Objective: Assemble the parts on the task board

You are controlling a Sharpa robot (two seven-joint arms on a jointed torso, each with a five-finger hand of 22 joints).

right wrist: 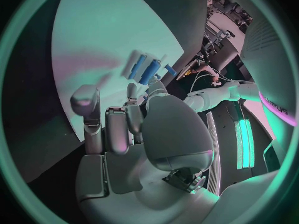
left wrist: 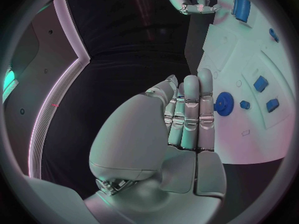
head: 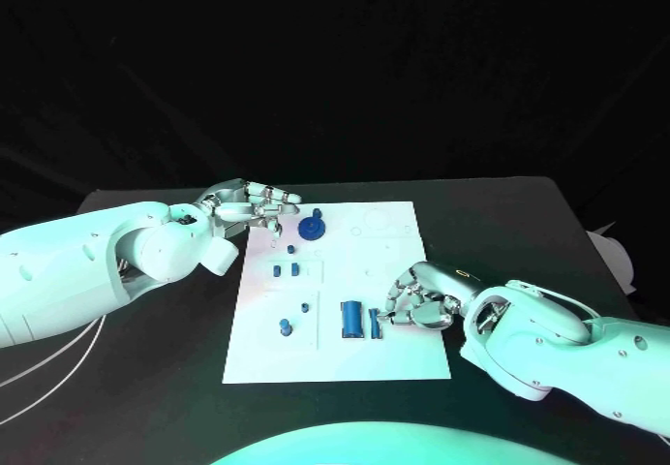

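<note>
While the task board (head: 377,363) lay mid-table with blue parts (head: 350,319) near its centre, the right hand (head: 420,300) sat at its right edge, fingers curled, grasp unclear; the left hand (head: 249,206) hovered by the board's far-left corner, fingers straight, holding nothing.

White board (head: 398,358) carries blue parts (head: 352,319) and a blue gear (head: 313,228); the table (head: 531,213) is black, the hands (head: 419,302) silver.

A black table (head: 502,223) lay in front of me, and thin white cables (head: 42,373) trailed over its near-left part.
</note>
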